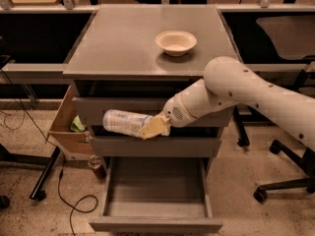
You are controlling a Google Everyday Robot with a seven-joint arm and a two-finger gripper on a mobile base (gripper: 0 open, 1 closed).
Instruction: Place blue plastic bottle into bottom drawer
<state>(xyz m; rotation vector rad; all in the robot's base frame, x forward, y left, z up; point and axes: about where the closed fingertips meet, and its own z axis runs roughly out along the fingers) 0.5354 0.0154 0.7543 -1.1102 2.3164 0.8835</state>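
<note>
My gripper (pixel 150 127) is shut on the blue plastic bottle (pixel 123 122), a clear bottle with a pale blue-white label, held lying sideways. It hangs at the lower edge of the top drawer front, above the middle drawer. The bottom drawer is pulled out, with a grey interior that shows nothing inside. My white arm (pixel 246 95) reaches in from the right. A shallow cream bowl (pixel 176 42) sits on the cabinet top (pixel 123 43).
A cardboard box (pixel 66 127) stands against the cabinet's left side. A small bottle (pixel 94 163) stands on the floor by the drawer's left. Office chair bases (pixel 278 181) are at the right. Cables trail on the floor at the left.
</note>
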